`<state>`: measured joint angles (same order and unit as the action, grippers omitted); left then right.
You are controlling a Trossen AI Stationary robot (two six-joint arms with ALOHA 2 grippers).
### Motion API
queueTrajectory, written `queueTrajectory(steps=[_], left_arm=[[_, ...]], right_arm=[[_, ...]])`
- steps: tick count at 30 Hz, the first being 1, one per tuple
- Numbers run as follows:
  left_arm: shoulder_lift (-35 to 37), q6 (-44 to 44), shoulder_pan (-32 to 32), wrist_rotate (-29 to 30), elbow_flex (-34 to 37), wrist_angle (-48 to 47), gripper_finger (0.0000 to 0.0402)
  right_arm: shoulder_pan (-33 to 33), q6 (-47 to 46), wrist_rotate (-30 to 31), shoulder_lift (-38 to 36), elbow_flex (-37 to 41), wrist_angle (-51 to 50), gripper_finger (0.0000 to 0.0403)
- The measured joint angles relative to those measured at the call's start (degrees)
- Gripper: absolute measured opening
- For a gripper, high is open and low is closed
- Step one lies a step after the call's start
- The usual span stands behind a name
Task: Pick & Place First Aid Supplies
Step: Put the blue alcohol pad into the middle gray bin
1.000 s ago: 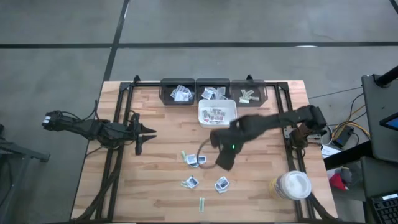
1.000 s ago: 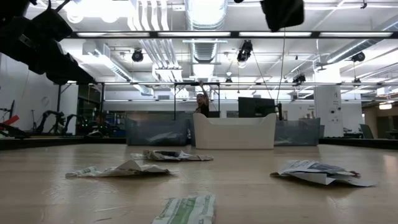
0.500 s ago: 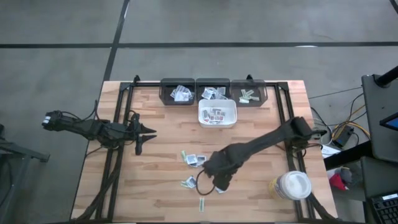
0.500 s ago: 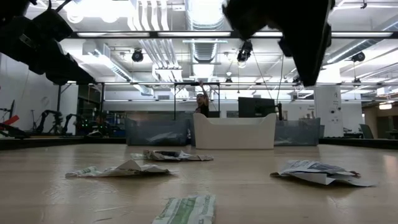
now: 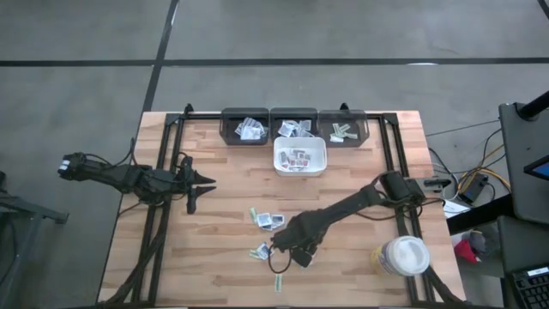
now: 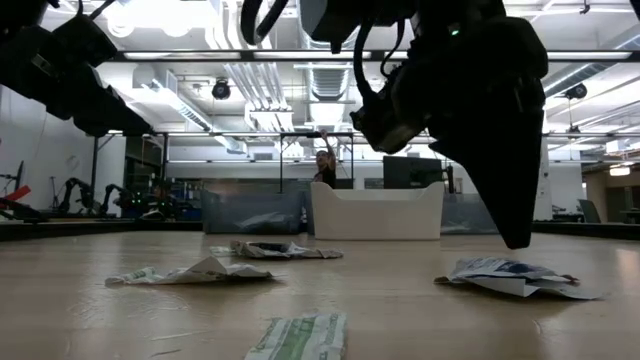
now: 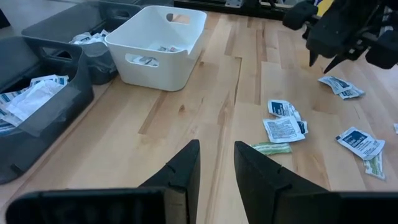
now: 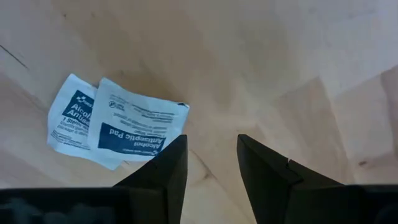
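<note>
- The right gripper [image 8: 211, 165] hangs low over the bare wood of the table [image 5: 343, 180], its two fingers [image 8: 171, 168] apart with nothing between them.
- In the right wrist view, two overlapping alcohol pad packets [image 8: 115, 124] lie flat just ahead of and to one side of the fingertips, not touching them.
- From above, the right gripper sits over the loose packets in the table's near middle; one packet [image 5: 261, 251] peeks out just beside it, a second cluster of packets [image 5: 268, 221] lies a little farther toward the bins, and a narrow pale strip [image 5: 278, 281] lies near the front edge.
- The wood around these packets is open; the round white-lidded jar [image 5: 403, 256] stands well apart near the right front corner.
- The white tray [image 5: 300, 157] holding packets sits toward the far edge, with three dark bins [image 5: 294, 125] just behind it.
- The left gripper [image 7: 214, 165] waits over the table's left side, fingers a little apart and empty, well apart from the packets.
- In the low view, a person [image 6: 325, 165] stands far off in the room beyond the table.
</note>
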<state>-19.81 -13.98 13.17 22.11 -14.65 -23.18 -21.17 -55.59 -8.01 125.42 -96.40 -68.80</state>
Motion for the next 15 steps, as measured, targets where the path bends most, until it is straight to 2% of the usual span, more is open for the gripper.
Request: queueTrajectory(steps=[15], left_arm=[[0.0, 0.04, -0.01, 0.0, 0.01, 0.0, 0.0094]], right_arm=[[-0.85, -4.45, -0.43, 0.2, 0.2, 4.94, 0.0133]])
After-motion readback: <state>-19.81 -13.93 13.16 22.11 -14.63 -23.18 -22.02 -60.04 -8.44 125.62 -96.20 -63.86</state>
